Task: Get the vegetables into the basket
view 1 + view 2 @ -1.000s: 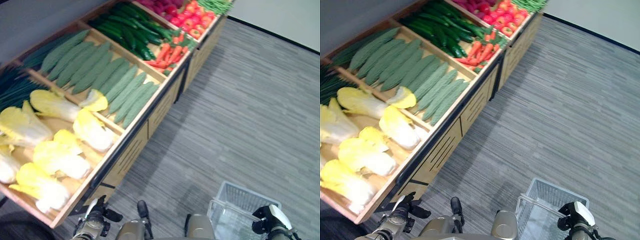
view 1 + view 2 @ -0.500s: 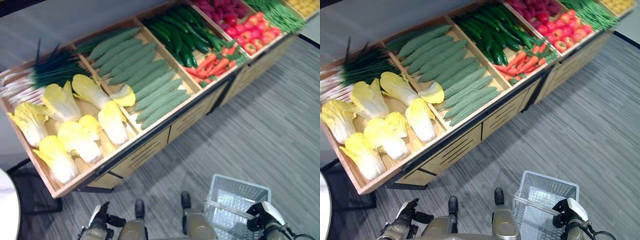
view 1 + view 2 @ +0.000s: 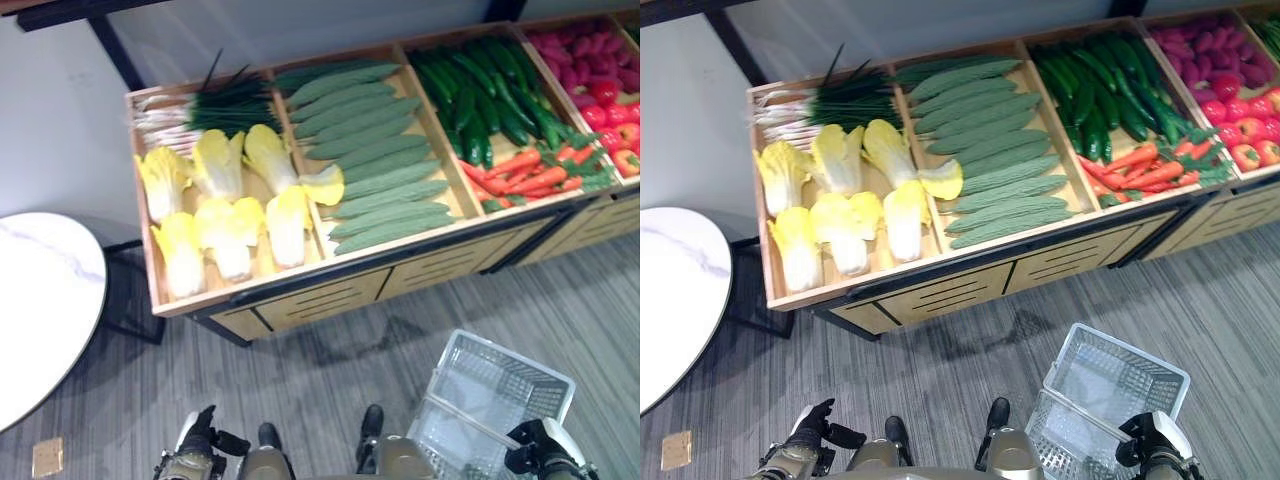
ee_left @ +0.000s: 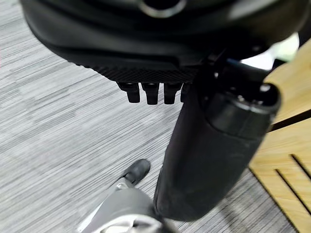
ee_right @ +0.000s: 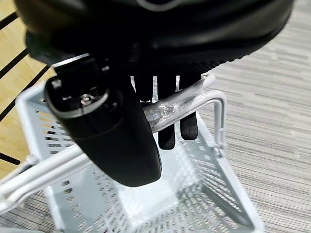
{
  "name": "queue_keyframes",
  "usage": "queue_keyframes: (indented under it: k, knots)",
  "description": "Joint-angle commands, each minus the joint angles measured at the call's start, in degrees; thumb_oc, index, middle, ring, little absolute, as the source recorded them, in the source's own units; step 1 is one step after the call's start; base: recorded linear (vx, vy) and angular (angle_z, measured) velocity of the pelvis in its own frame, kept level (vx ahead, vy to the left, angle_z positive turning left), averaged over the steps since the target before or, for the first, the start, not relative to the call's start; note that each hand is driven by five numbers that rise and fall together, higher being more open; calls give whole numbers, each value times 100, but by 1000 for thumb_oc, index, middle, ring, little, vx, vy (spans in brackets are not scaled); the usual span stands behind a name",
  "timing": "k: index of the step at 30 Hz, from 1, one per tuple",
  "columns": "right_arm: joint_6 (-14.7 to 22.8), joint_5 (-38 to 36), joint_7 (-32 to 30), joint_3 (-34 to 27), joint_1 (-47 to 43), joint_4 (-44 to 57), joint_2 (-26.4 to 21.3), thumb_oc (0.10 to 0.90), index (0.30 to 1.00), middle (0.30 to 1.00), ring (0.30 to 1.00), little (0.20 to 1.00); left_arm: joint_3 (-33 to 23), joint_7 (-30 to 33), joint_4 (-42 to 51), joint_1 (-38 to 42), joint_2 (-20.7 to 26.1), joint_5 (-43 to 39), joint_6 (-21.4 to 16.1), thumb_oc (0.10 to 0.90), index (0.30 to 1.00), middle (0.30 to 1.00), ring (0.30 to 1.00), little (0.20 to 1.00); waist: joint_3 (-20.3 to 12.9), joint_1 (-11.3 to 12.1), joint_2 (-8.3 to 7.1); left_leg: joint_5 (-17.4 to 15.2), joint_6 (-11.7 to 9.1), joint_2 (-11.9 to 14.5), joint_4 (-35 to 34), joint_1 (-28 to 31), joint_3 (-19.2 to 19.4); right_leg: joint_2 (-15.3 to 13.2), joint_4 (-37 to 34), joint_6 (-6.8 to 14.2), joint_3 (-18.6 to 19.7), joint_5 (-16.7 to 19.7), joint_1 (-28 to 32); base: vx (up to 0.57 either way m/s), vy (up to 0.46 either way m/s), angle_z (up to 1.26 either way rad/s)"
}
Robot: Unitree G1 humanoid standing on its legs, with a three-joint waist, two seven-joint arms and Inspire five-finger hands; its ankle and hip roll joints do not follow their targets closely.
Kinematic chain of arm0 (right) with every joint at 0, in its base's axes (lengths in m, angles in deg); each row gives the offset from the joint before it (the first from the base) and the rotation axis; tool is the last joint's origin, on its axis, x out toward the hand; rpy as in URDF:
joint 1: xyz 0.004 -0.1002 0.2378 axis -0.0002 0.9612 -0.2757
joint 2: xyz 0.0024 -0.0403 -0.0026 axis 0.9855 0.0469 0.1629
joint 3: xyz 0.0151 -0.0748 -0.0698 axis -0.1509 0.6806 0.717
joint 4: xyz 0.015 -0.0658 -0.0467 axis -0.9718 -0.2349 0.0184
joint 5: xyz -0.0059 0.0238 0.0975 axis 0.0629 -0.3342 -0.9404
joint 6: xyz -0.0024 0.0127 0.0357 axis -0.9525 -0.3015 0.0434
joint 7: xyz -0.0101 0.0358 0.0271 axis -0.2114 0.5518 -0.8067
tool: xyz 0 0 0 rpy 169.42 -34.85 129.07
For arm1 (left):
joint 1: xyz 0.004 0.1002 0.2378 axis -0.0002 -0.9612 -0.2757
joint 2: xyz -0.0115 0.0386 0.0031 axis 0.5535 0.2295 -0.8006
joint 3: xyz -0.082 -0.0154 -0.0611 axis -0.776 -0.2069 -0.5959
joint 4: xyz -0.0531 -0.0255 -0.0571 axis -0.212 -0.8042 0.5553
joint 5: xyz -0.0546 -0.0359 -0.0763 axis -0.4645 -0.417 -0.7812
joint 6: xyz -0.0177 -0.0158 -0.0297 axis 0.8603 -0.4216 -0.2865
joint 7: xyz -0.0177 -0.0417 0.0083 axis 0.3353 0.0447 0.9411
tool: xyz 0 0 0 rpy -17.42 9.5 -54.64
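The left hand (image 3: pixel 808 428) hangs low and holds nothing, its fingers (image 4: pixel 148 92) hanging loose above the grey floor (image 3: pixel 330 360). Well up and away from it stands the wooden produce stand (image 3: pixel 940 290). Its nearest bin holds napa cabbages (image 3: pixel 845 225) with green onions (image 3: pixel 830 100) behind them. The next bin along holds pale green bitter gourds (image 3: pixel 1000 160), then come dark cucumbers (image 3: pixel 1105 90) with carrots (image 3: pixel 1145 170) in front, and tomatoes (image 3: pixel 1240 120) furthest over. A white round table (image 3: pixel 670 290) sits out beyond the left hand.

The right hand (image 3: pixel 1148 440) has its fingers curled round the handle (image 5: pixel 180 104) of the pale grey plastic basket (image 3: pixel 520 375), which hangs below it and has no vegetables in it yet.

Judging from this, the step in hand is turning to face the stand. It would go best if the basket were kept level and clear of the stand's front edge while the free left hand went for the cabbages (the closest produce to it).
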Motion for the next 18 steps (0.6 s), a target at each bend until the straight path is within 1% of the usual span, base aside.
queue_keyframes:
  k: [1,2,3,4,6,7,8,9,10,11,12,14,16,18]
  knots:
    - [-8,-260,-185,-205,42,-91,-262,400,300,300,300,300,10,76,14,69,214,154,-93,900,1000,1000,1000,1000,-47,17,-195,148,-63,-99,45,-237,-377,-362,84,570,806,-4,175,78,264,14]
    - [-17,-210,-183,-215,29,-127,-250,400,300,300,300,300,4,73,11,65,222,158,-103,900,1000,1000,1000,1000,-39,18,-226,57,-17,-170,95,-248,-363,-457,65,628,833,62,211,65,260,9]
    - [-22,-133,-183,-166,-43,-147,-215,400,300,300,300,300,-46,57,44,34,263,113,-128,900,1000,1000,1000,1000,-7,51,-272,-124,83,-314,208,-260,-356,-596,160,731,952,168,175,68,347,7]
    - [-26,-105,-197,-114,-132,-172,-198,400,300,300,300,300,-75,57,47,38,287,89,-138,900,1000,1000,1000,1000,18,66,-292,-186,138,-373,257,-279,-329,-664,290,778,1014,255,94,29,348,3]
    - [-37,-36,-215,-1,-332,-154,-205,400,300,300,300,300,-119,44,144,25,320,-31,-173,900,1000,1000,1000,1000,86,110,-274,-298,275,-521,305,-285,-234,-886,736,880,1094,522,-145,-20,289,-9]
    - [-19,-24,-243,16,-363,-120,-196,400,300,300,300,300,-94,43,163,35,334,-45,-192,900,1000,1000,1000,1000,141,88,-258,-315,306,-569,320,-275,-237,-913,952,889,1210,623,-238,23,275,-24]
    - [-2,-41,-240,72,-396,-102,-174,400,300,300,300,300,-58,41,170,51,384,-57,-224,900,1000,1000,1000,1000,195,16,-220,-311,319,-635,262,-195,-337,-741,1017,858,1569,593,-370,28,176,-23]
    - [-2,-41,-240,72,-398,-103,-173,400,300,300,300,300,-59,41,169,53,385,-56,-224,900,1000,1000,1000,1000,183,19,-216,-302,318,-629,260,-211,-333,-733,1002,854,1571,609,-382,56,114,-12]
    - [-9,-24,-238,120,-419,-128,-140,400,300,300,300,300,-74,51,149,59,402,-86,-232,900,1000,1000,1000,1000,161,14,-215,-283,292,-653,206,-187,-366,-679,771,848,1631,582,-398,68,-12,10]
    - [-7,-82,-216,123,-472,-313,-82,400,300,300,300,300,-119,62,86,96,426,-114,-254,900,1000,1000,1000,1000,134,16,-232,-269,245,-667,105,-123,-419,-656,280,853,1638,590,-379,97,-48,17]
    - [-18,-118,-217,112,-482,-446,-39,400,300,300,300,300,-146,79,53,96,438,-121,-265,900,1000,1000,1000,1000,122,-8,-236,-280,227,-653,105,-106,-480,-628,132,861,1750,612,-432,91,-95,13]
    - [-8,-195,-243,41,-468,-625,41,400,300,300,300,300,-196,96,-15,88,439,-143,-277,900,1000,1000,1000,1000,107,-6,-277,-306,203,-640,223,-126,-599,-577,-11,859,1904,524,-317,45,-81,27]
    - [-30,-175,-232,47,-467,-699,42,400,300,300,300,300,-219,94,-37,79,434,-140,-278,900,1000,1000,1000,1000,81,29,-301,-289,179,-616,232,-135,-643,-560,-128,848,1917,482,-240,16,-90,43]
    - [-42,-162,-213,27,-459,-750,51,400,300,300,300,300,-297,96,-101,13,427,-147,-283,900,1000,1000,1000,1000,15,87,-323,-186,101,-520,129,-101,-640,-503,-304,843,1810,507,-162,27,-162,22]
